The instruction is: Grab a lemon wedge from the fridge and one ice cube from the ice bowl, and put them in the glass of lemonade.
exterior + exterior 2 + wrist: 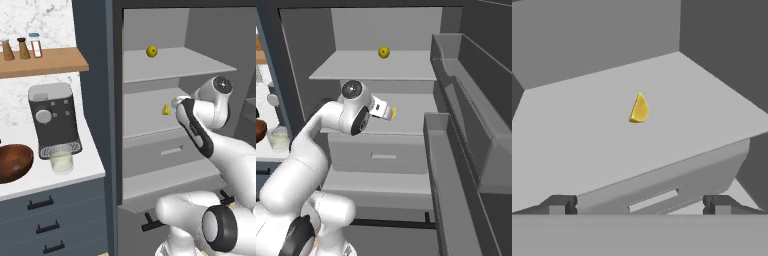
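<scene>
The fridge [116, 100] stands open. On its middle shelf lies the tiny yellow lemon wedge [165, 110] [394, 113] [639, 109]. My gripper [175, 103] [388, 112] [640, 205] hovers just in front of the wedge at shelf height. It is open and holds nothing. In the hand view its fingertips [559, 205] stand wide apart, with the wedge ahead between them. The glass of lemonade [61, 162] [278, 138] sits on the white counter under the coffee machine. Left of it is the brown ice bowl [12, 161] [258, 129].
A round whole lemon [151, 51] [384, 52] sits on the upper shelf. A drawer [378, 152] lies below the wedge's shelf. The open fridge door with its bins [456, 150] flanks the right. A coffee machine [52, 117] stands on the counter, and jars [21, 47] stand on a wooden shelf.
</scene>
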Tool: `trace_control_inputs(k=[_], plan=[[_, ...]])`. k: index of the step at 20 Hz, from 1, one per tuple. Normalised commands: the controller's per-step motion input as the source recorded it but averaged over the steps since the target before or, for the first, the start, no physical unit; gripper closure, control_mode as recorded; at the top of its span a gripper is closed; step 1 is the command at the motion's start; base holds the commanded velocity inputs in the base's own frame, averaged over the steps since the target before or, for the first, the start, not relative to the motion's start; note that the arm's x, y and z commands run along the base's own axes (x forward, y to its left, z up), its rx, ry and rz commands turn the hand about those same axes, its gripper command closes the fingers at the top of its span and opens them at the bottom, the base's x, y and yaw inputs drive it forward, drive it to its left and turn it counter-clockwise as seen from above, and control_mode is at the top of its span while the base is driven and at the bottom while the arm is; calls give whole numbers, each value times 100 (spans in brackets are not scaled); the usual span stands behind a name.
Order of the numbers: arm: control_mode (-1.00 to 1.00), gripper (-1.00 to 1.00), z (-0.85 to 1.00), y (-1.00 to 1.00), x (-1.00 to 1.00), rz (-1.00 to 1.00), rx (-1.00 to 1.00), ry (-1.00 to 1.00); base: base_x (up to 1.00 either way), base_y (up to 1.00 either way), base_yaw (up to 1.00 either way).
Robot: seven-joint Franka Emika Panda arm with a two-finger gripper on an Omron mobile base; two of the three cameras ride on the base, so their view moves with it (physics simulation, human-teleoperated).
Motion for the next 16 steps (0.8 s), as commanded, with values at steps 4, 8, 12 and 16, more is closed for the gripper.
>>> trace_control_inputs(k=[4,8,12,16], plan=[[-100,-100,-63,1,98,0,0,5,0,0,0],[-100,-100,-20,-8,66,3,0,7,0,0,0],[-100,-100,0,-15,31,0,0,7,0,0,0],[-100,-100,-6,-2,31,1,0,8,0,0,0]])
